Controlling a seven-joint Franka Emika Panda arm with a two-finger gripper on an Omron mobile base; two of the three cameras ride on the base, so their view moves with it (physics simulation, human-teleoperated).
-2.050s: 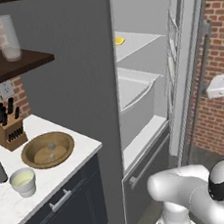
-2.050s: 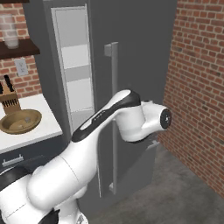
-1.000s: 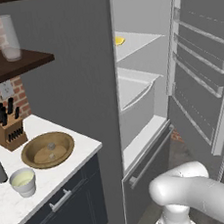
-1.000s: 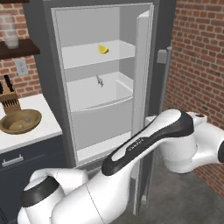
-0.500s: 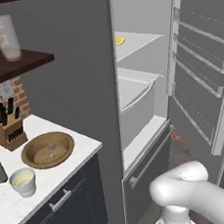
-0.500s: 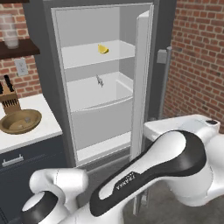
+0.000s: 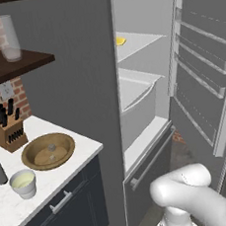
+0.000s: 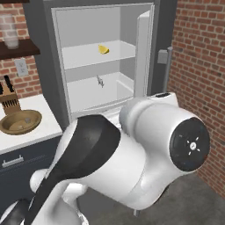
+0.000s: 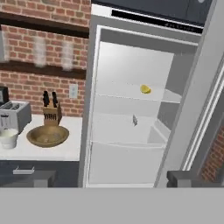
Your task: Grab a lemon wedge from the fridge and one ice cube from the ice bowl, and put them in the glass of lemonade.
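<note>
The fridge [image 7: 147,88] [image 8: 88,26] [image 9: 131,65] stands wide open, its door [image 7: 205,74] swung out to the right. A tiny yellow lemon wedge [image 7: 120,41] [image 8: 103,49] [image 9: 145,89] lies on the upper shelf. The brown wooden ice bowl [image 7: 48,151] [image 8: 19,121] [image 9: 47,135] rests on the white counter left of the fridge. The glass of lemonade [image 7: 23,183] [image 9: 8,137] stands beside it, nearer the counter's front. My arm [image 8: 132,154] is folded back low in front of the fridge, well away from the shelf. The hand looks at the fridge from a distance.
A knife block [image 7: 8,132] [image 8: 9,103] [image 9: 51,114] stands behind the bowl. A toaster [image 9: 13,114] sits at the counter's left. Tall clear glasses [image 7: 9,37] [image 9: 39,50] are on the wall shelf. A brick wall [image 8: 197,66] closes the right side.
The fridge door swung from partly open to wide open. Over the last second the arm drew back from the door toward the base and now looms larger in the right base view.
</note>
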